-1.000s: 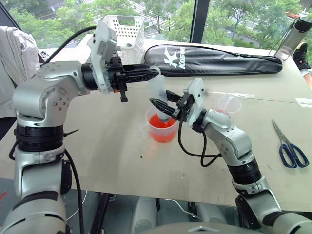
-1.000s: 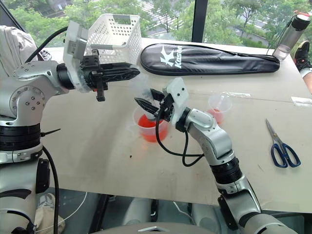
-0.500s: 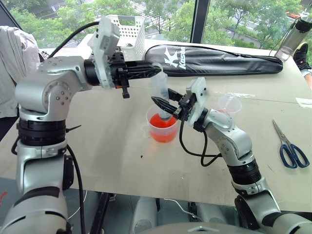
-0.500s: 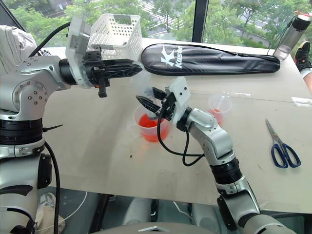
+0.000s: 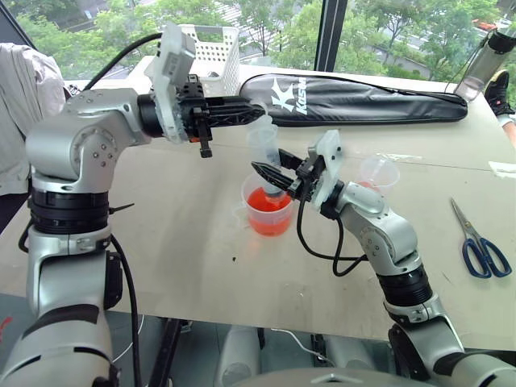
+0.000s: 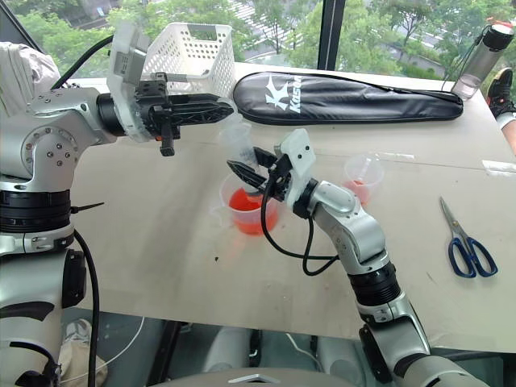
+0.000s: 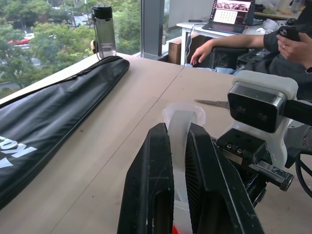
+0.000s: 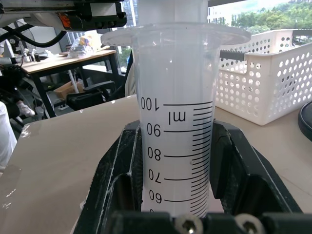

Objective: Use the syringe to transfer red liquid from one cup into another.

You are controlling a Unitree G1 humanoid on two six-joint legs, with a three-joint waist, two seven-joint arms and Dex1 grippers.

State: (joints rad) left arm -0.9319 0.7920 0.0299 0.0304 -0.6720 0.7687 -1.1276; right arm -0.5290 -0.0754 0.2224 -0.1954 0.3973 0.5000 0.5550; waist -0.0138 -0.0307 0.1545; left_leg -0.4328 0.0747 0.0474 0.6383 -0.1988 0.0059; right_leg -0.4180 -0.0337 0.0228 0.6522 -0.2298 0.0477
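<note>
Syringe [image 5: 264, 153]: upright, tip down in big cup [image 5: 268, 211], for drawing.
Right gripper [image 5: 272, 176]: clamped on barrel, steadying.
Left gripper [image 5: 256, 113]: closed on plunger top, for pulling.

Office or lab – window wall [image 5: 339, 32], laptop [image 7: 229, 9] desk

A pale tan wooden tabletop [image 5: 201, 266] fills the middle of the frame; tall glass windows [image 5: 266, 24] run along the top, split by a dark vertical frame post [image 5: 330, 32], with green sunlit trees [image 5: 72, 36] outside; daylight falls evenly across the surface.
</note>
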